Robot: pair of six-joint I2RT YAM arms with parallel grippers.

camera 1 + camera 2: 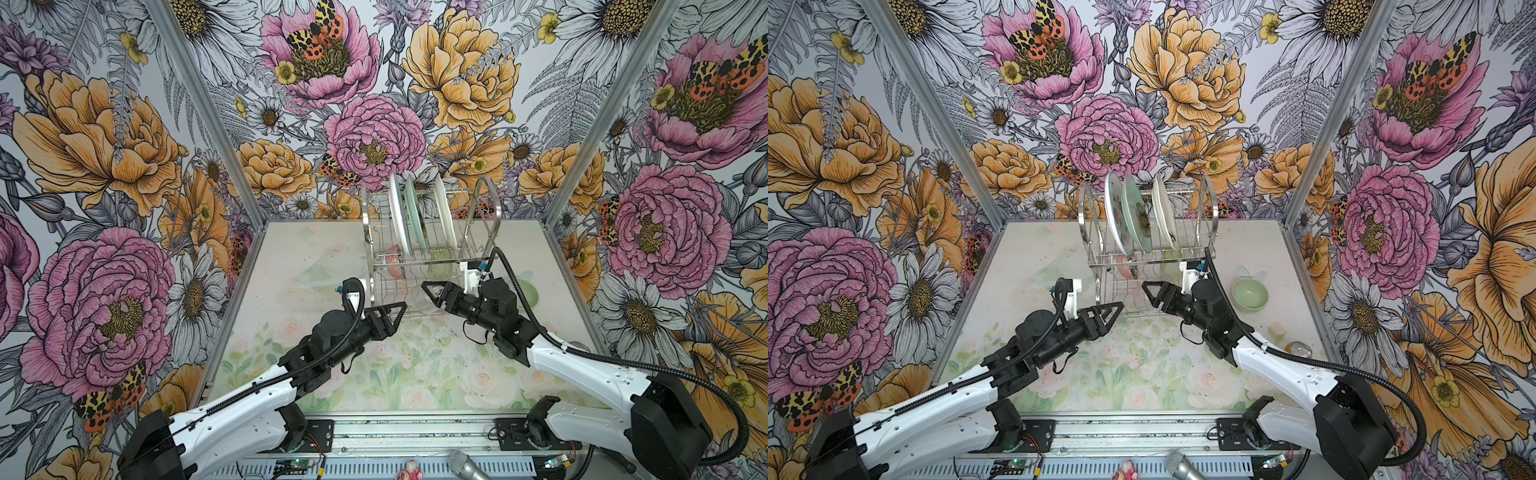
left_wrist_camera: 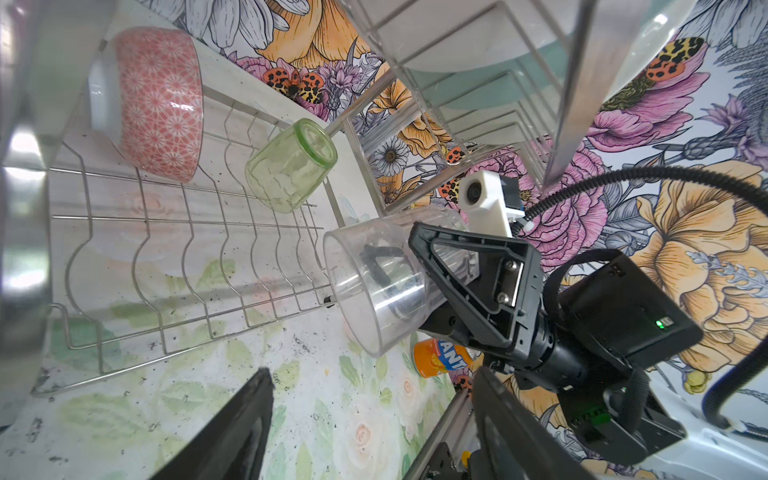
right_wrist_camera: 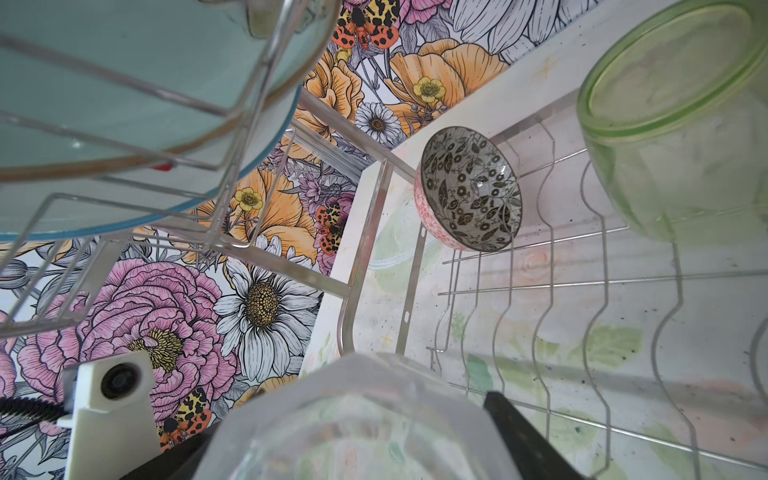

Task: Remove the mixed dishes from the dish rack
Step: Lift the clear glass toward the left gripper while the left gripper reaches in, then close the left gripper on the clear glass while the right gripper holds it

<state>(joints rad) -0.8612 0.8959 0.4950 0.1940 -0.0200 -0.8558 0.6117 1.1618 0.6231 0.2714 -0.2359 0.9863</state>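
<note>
Right jaws clasp the clear tumbler (image 2: 365, 291), left jaws gape, above floral tabletop (image 1: 374, 374) between flowered walls (image 1: 104, 166).

Both arms reach inward, with their grippers nearly facing each other.
The left arm (image 1: 249, 390) stretches toward the middle, its left gripper (image 1: 399, 311) parted and empty. The right arm (image 1: 582, 365) angles toward the middle, its right gripper (image 1: 428, 291) clamped on a clear tumbler (image 2: 365, 291).

Loud floral wallpaper (image 1: 374, 137) of pink and orange blooms wraps every side, and right under the left gripper (image 1: 401, 311) and right gripper (image 1: 430, 293) lies a pale tabletop mat printed with roses and green leaves (image 1: 415, 374). An orange-labelled drink can (image 2: 442, 357) sits on it behind the right gripper. At the very front, on the near side of the grey metal rail (image 1: 415, 434), are a silver mesh-headed microphone (image 1: 467, 465) and a small pink figurine (image 1: 411, 471).
</note>
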